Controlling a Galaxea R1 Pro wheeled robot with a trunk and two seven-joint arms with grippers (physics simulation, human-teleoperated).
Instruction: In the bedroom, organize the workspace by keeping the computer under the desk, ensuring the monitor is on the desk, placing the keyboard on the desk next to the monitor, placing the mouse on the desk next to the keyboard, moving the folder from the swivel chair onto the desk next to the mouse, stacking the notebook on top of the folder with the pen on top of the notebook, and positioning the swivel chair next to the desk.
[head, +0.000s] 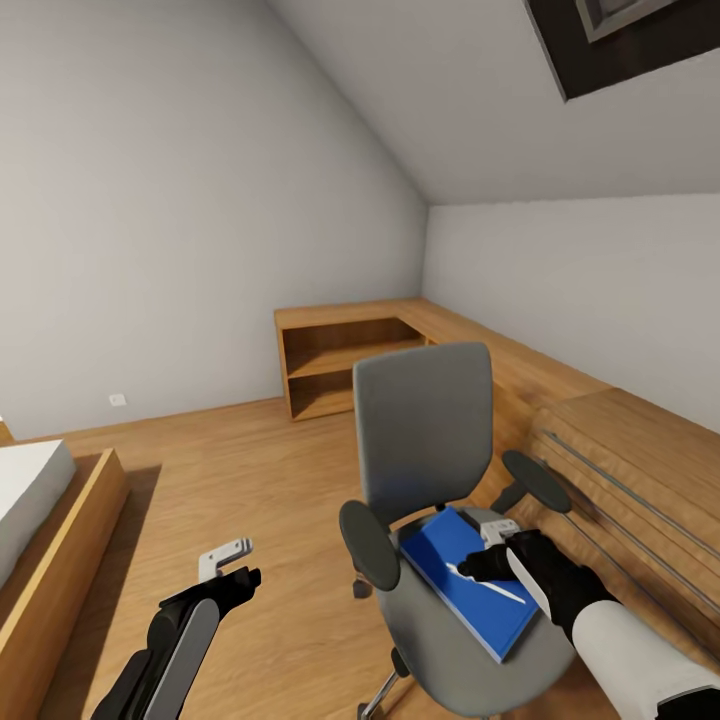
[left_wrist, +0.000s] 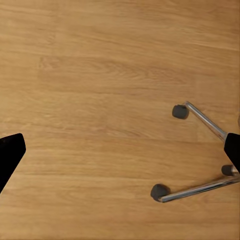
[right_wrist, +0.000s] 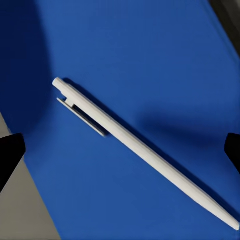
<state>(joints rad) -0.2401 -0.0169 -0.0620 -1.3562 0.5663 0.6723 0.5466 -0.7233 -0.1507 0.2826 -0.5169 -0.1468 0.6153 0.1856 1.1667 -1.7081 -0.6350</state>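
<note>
The pen (right_wrist: 142, 152) lies flat on the blue folder (head: 465, 575) on the swivel chair (head: 430, 480) seat, between the spread fingertips (right_wrist: 10, 155) of the right gripper (head: 490, 565) and untouched by either. The right arm reaches over the seat, angled down at the folder. The left gripper (head: 232, 568), fingers released and empty, hangs over the wooden floor (left_wrist: 100, 100) beside the chair's chrome base (left_wrist: 200, 155).

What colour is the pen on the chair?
White. The pen shows best in the right wrist view, lying on a blue cover.
</note>
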